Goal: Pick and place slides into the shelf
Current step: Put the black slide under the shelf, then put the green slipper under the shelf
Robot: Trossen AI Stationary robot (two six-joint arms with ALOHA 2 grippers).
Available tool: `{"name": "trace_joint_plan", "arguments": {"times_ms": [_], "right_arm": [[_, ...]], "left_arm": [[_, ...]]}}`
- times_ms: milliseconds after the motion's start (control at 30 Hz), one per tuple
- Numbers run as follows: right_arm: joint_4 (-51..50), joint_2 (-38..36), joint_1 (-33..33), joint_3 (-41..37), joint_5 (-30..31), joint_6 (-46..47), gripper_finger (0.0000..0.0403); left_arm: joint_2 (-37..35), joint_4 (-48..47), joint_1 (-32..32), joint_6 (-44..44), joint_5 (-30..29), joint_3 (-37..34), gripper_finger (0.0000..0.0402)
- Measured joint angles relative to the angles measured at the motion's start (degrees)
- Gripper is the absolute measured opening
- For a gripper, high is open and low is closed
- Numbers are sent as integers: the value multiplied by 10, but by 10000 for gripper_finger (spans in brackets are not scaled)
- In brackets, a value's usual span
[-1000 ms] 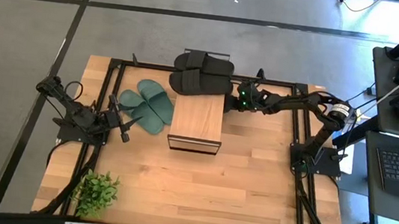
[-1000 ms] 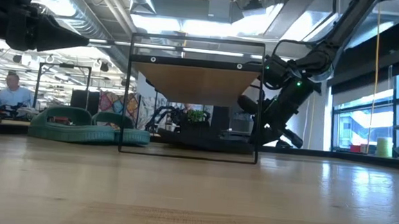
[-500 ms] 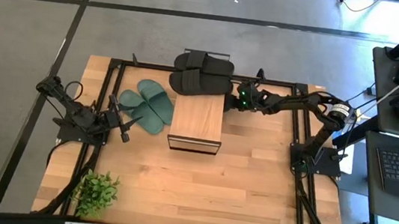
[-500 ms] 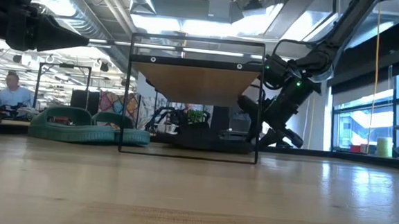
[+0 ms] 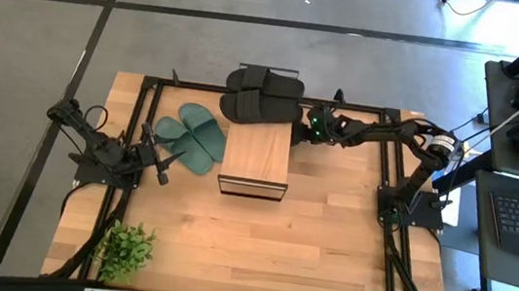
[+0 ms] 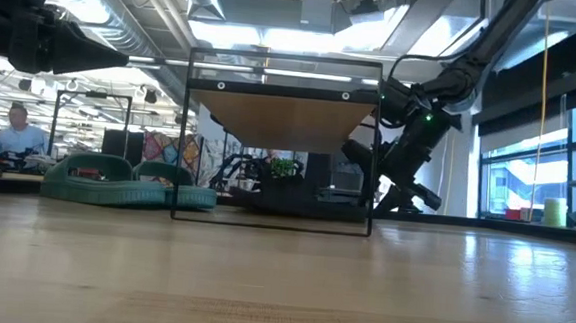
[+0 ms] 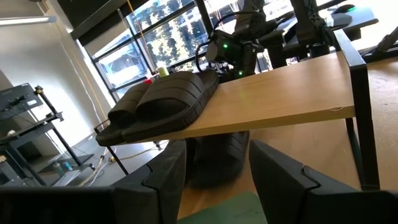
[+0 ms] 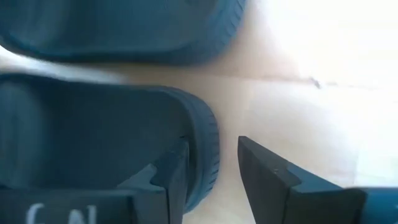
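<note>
While the left pincer (image 5: 162,161) idles apart, the right pincer (image 8: 211,168) straddles a black slide's (image 8: 93,143) edge.

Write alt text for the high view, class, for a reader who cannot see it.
Seen from above, the right gripper reaches to the black slides at the far end of the wooden shelf. Two green slides lie beside the shelf, near the waiting left gripper; a potted plant stands at the near corner.

Wooden table (image 5: 327,241) under shelf (image 5: 256,155), green slides (image 5: 194,135), plant (image 5: 124,250).
</note>
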Motion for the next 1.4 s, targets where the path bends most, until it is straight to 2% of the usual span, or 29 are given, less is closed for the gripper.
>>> {"name": "trace_joint_plan", "arguments": {"times_ms": [733,967,1233,1400], "right_arm": [[-88,-14,25,49,15,-17,138],[-132,-96,41,50,47,-33,138],[-219,-220,104,50,53,-125,138],[-298,-296,160,50,113,-176,138]], "left_arm": [[0,0,0,-28,0,0,168],[0,0,0,-28,0,0,168],[0,0,0,-28,0,0,168],[0,1,0,-28,0,0,168]]}}
